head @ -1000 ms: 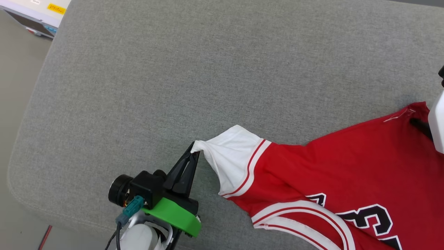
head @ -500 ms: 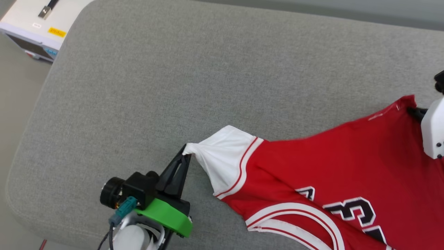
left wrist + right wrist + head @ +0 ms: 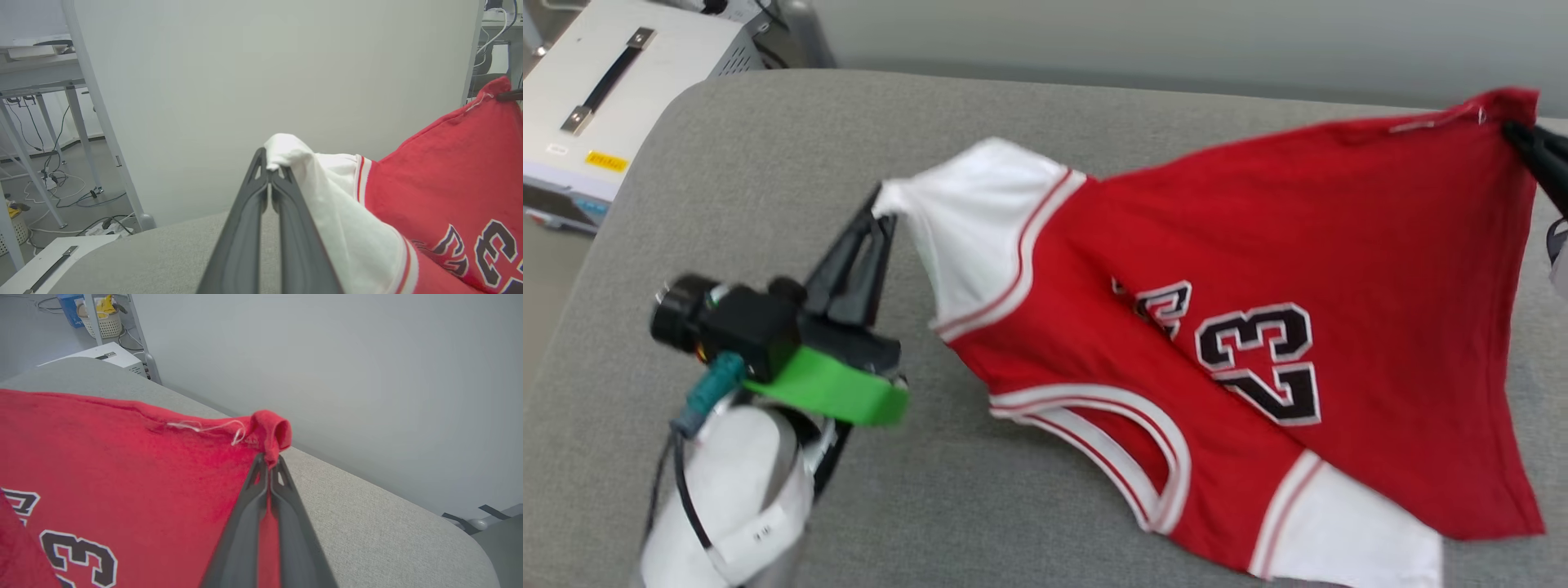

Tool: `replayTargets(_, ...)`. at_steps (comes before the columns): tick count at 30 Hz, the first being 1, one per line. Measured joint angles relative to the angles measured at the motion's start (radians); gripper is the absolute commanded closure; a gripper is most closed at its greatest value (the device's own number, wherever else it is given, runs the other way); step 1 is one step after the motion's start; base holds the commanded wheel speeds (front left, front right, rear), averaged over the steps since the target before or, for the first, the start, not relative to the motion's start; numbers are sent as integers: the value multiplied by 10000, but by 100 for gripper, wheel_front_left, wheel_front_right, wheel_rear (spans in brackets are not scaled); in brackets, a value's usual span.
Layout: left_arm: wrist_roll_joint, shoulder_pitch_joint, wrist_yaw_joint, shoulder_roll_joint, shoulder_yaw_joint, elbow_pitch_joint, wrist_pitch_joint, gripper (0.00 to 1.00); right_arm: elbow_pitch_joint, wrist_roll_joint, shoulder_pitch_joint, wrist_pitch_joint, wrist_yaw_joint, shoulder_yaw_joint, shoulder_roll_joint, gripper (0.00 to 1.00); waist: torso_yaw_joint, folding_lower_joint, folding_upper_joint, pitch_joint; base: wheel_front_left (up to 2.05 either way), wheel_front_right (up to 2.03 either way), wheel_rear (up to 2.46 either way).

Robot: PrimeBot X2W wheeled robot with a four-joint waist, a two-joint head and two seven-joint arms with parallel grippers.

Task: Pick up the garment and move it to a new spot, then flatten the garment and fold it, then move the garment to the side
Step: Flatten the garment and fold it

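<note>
The garment [image 3: 1258,269], a red T-shirt with white sleeves and a black "23" print, hangs stretched above the grey cushion [image 3: 1045,106] between my two grippers. My left gripper [image 3: 882,208] is shut on the tip of one white sleeve [image 3: 286,153], seen close in the left wrist view. At the right edge of the head view my right gripper [image 3: 1515,131] is shut on a red hem corner [image 3: 271,435]. The lower sleeve [image 3: 1347,543] droops toward the cushion at the front.
A white equipment box [image 3: 613,90] with a metal handle stands off the cushion's far left corner. Behind the cushion rises a pale wall [image 3: 327,355]. Table legs and loose cables [image 3: 53,179] fill the floor at the left.
Both grippers have risen, lifting the garment off the cushion and spreading it so the "23" shows. The right gripper closed on the hem corner. The head camera tilted up.
</note>
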Motion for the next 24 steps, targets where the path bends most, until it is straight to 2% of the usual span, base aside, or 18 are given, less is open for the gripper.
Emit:
replayTargets(4, -27, -1338, 0, 631, -190, -198, 242, 100, -725, -127, 24, -82, 0, -660, 94, 100, -281, 0, 0, -171, 0, 0, 0)
replayTargets(10, -384, -3594, 0, 1241, -493, -431, 658, 100, -1710, -389, -24, 54, 0, -1701, 372, 100, -590, 0, 0, -255, 0, 0, 0)
replayTargets(17, -483, -5780, 0, 1616, -1041, -395, 1093, 100, -2527, -805, -558, 568, 0, -2456, 790, 100, -738, 0, 0, 61, 0, 0, 0)
replayTargets(24, -863, -8161, -2, 1770, -1739, 736, 1143, 100, -2548, -1220, -2091, 1093, 0, -2614, 986, 100, -814, 0, 0, 782, 0, 0, 0)
